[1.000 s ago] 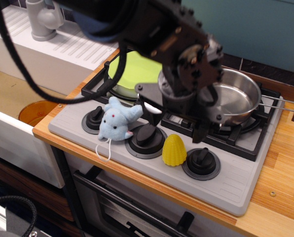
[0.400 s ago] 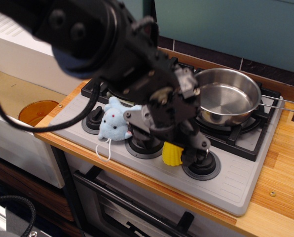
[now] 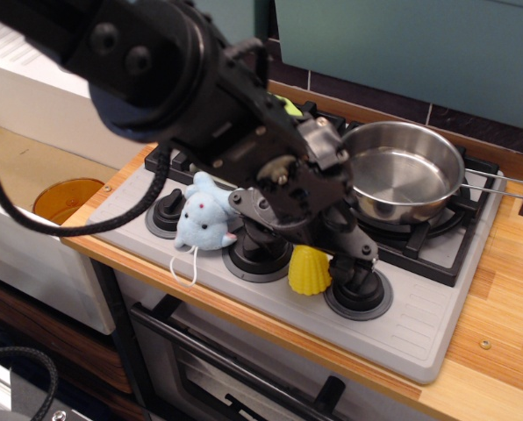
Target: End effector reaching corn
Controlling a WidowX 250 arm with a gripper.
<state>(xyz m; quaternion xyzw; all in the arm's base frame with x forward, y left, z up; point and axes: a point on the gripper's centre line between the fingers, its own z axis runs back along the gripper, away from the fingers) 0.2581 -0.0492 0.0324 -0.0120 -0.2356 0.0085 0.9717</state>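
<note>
The corn [image 3: 310,271] stands upright on the grey front panel of the toy stove [image 3: 419,324], between two black knobs: the middle knob [image 3: 260,250] on its left in the picture and the right-hand knob [image 3: 359,285] touching or just beside it on the other side. Only its lower body shows; its top is covered by the end effector [image 3: 318,239], which hangs directly over it.

Jaw state: wide open. The fingers merge with the black knobs and the arm's own bulk, so whether any finger touches the cob is not visible.

Surroundings: a blue plush toy [image 3: 205,219] lies on the panel left of the middle knob, near the tool. A steel pan [image 3: 404,172] sits on the burner grate behind, close to the arm's wrist. A sliver of lime-green plate [image 3: 288,106] shows behind the arm.

Assessment: the reach appears nearly complete. To finish well, the descent should be straight down and slow, with the fingers straddling the cob rather than the right-hand knob. The cob is small, light and tapered; an off-centre touch would likely tip it or push it along the panel. Lateral motion risks catching the knobs or the pan rim.
</note>
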